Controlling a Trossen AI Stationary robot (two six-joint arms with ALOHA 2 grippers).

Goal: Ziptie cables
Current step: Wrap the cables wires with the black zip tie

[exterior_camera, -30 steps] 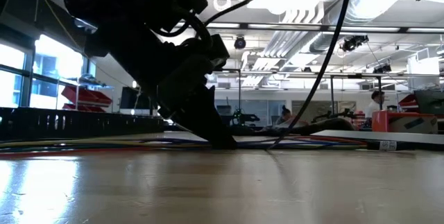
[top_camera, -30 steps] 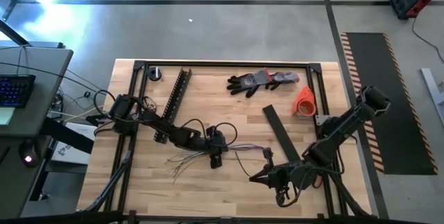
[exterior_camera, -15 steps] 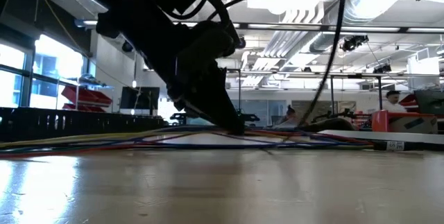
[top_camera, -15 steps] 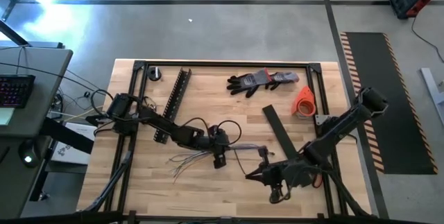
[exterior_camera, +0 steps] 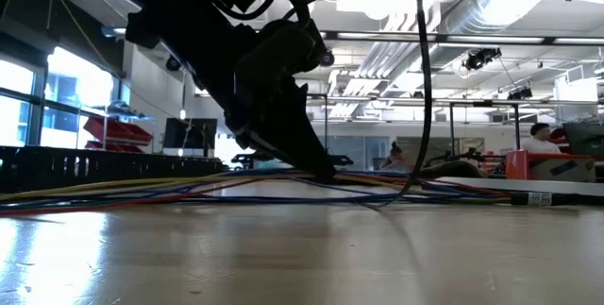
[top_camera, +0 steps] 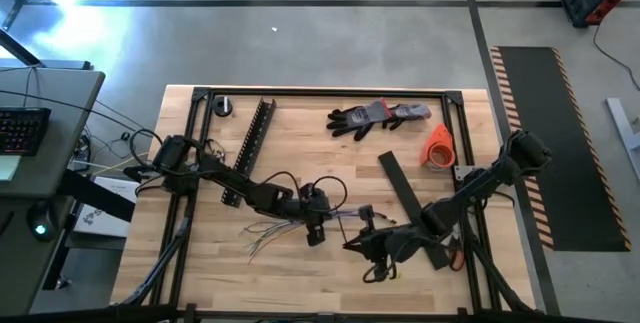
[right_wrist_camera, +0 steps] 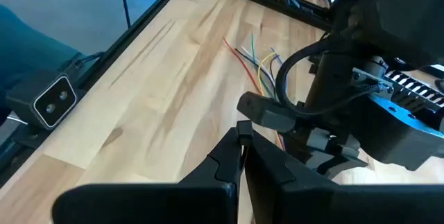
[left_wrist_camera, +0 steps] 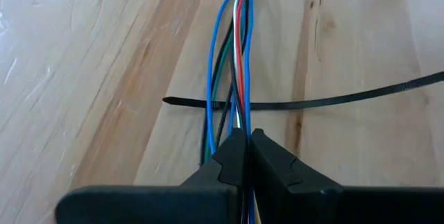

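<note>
Left wrist view: cables (left_wrist_camera: 238,57) between fingers (left_wrist_camera: 274,163).

Pale wooden desk (top_camera: 300,273) with a black metal frame.
On it lie thin coloured cables (top_camera: 270,231), a black slotted bar (top_camera: 250,149), a flat black strip (top_camera: 402,195), grey-black gloves (top_camera: 375,117), an orange tape roll (top_camera: 438,147) and a thin black ziptie (left_wrist_camera: 333,102).

Cables (left_wrist_camera: 234,64): thin blue, red, white, green wires, bunched and lifted off wood at left gripper, ends splayed loose (top_camera: 262,234).
</note>
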